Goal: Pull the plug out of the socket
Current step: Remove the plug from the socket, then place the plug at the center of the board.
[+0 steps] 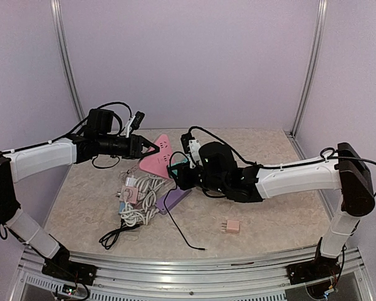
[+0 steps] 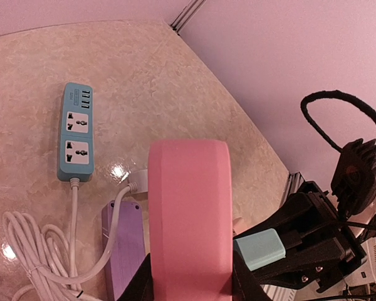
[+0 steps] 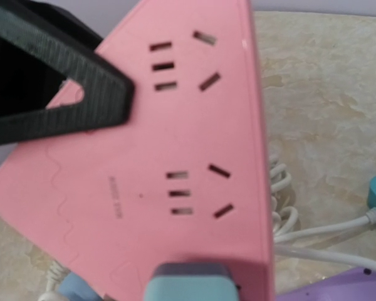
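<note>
Gripping the pink socket (image 1: 160, 158) clear of the table (image 1: 269, 207), the left gripper (image 1: 151, 149) is clamped on its edge, and the right gripper (image 1: 179, 175) is closed on the teal plug (image 2: 260, 248) seated in its face. The plug juts straight toward the right arm, the nearer one, so a pull would run along that axis, away from the left gripper. One plug in the pink socket; a teal strip (image 2: 75, 135) and a purple strip (image 2: 122, 248) lie below.

place: lab test cell | signs: plain walls (image 1: 188, 63), aluminium rails (image 1: 65, 63)
</note>
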`<state>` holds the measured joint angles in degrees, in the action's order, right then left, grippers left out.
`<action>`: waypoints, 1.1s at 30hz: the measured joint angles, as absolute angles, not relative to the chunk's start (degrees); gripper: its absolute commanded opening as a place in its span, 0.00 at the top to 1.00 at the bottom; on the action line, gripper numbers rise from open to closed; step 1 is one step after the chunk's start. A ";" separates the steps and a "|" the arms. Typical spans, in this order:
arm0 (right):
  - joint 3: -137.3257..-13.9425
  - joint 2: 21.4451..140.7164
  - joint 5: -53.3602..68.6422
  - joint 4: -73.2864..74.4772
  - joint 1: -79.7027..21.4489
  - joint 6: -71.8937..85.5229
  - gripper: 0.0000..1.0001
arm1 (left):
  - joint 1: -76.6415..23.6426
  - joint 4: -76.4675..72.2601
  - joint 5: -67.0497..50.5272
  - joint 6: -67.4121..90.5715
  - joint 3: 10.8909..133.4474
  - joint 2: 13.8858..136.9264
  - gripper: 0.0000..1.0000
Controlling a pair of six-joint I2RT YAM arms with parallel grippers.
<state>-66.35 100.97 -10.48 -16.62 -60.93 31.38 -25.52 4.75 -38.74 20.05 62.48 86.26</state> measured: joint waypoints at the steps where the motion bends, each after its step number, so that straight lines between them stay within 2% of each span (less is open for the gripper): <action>1: -66.35 100.97 -10.41 -16.60 -60.93 31.42 1.00 | -25.52 4.78 -38.74 20.05 62.48 86.26 1.00; 12: -66.59 100.97 -11.33 -16.19 -61.21 30.57 1.00 | -25.52 4.73 -38.74 20.05 62.48 86.26 1.00; 25: -75.53 103.24 -20.78 -9.34 -65.65 24.69 1.00 | -25.17 5.26 -37.41 18.98 62.50 86.54 1.00; 33: -76.14 103.28 -22.68 -8.88 -65.98 23.44 1.00 | -25.17 5.58 -36.95 18.81 62.50 86.54 1.00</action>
